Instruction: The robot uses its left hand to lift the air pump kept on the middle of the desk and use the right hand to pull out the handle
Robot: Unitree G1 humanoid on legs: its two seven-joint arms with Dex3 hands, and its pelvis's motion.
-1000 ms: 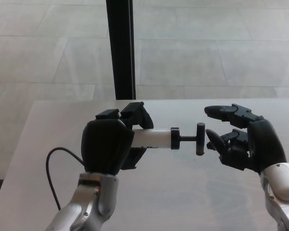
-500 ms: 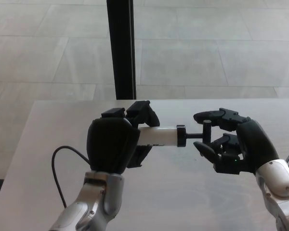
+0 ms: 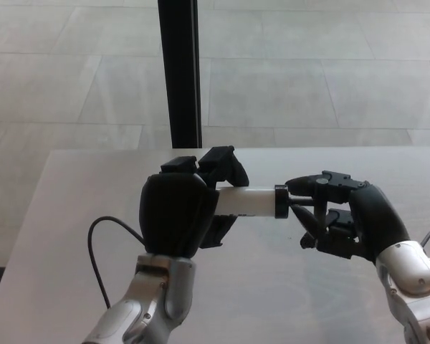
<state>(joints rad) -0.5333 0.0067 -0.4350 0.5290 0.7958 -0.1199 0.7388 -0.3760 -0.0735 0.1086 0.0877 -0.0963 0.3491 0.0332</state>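
My left hand (image 3: 180, 213) holds the air pump (image 3: 252, 201) above the desk (image 3: 272, 287), its fingers wrapped round the white barrel, which lies level and points right. The pump's black end cap shows just right of the barrel. My right hand (image 3: 340, 215) has come in from the right and its fingers are curled around the black T-handle (image 3: 317, 203), which is mostly hidden among them. A thin black cable (image 3: 104, 244) trails from my left hand down over the desk at the left.
A black upright post (image 3: 179, 72) stands behind the desk's far edge, just behind my left hand. Beyond it lies a pale tiled floor (image 3: 308, 72). The desk's left edge runs diagonally at the picture's lower left.
My left hand has carried the pump a little to the right. My right hand has moved left and closed its fingers round the T-handle, which stood free before.
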